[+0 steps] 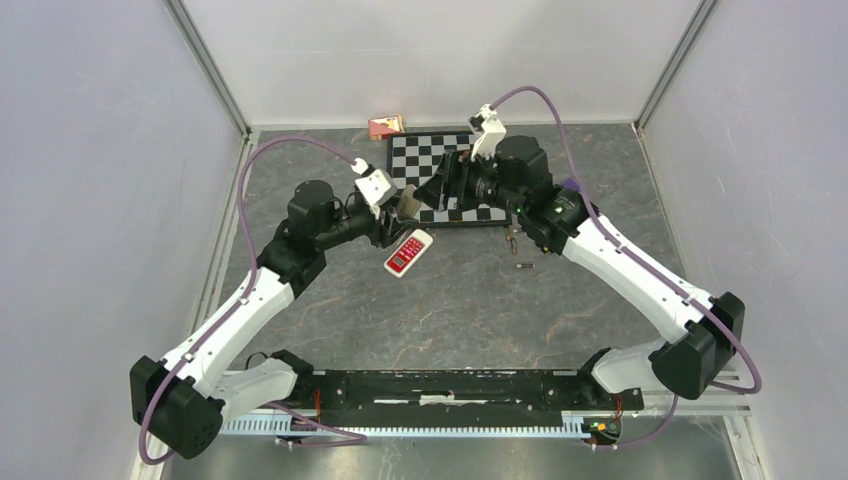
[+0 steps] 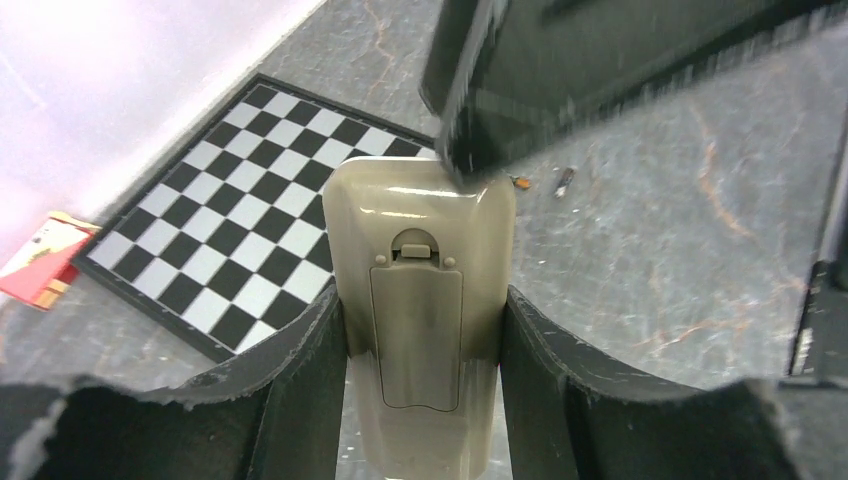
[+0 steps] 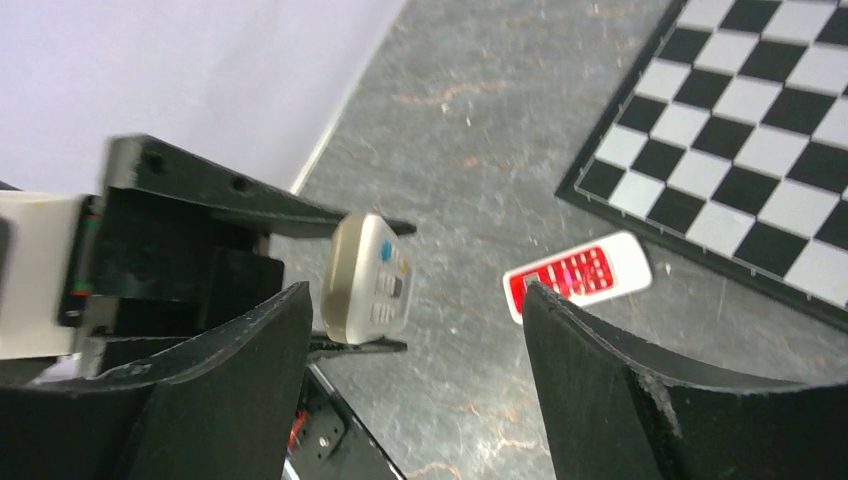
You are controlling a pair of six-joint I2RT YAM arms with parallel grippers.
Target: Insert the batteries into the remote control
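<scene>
My left gripper (image 2: pixel 422 298) is shut on a beige remote control (image 2: pixel 420 290) and holds it by its long sides above the table. The remote's back faces the left wrist camera, and its battery cover (image 2: pixel 416 335) is closed. My right gripper (image 3: pixel 415 295) is open with nothing between its fingers, just in front of the remote's (image 3: pixel 368 280) far end. One of its fingers (image 2: pixel 480 110) hangs over the remote's top edge. A slim dark battery (image 1: pixel 521 265) lies on the table below the right forearm, with another small piece (image 1: pixel 511 238) close by.
A red-and-white remote (image 1: pixel 408 252) lies face up on the grey table beneath the left gripper. A chessboard (image 1: pixel 425 150) lies at the back, with a red box (image 1: pixel 385 126) beyond its left corner. A purple cube (image 1: pixel 571 185) peeks out behind the right arm.
</scene>
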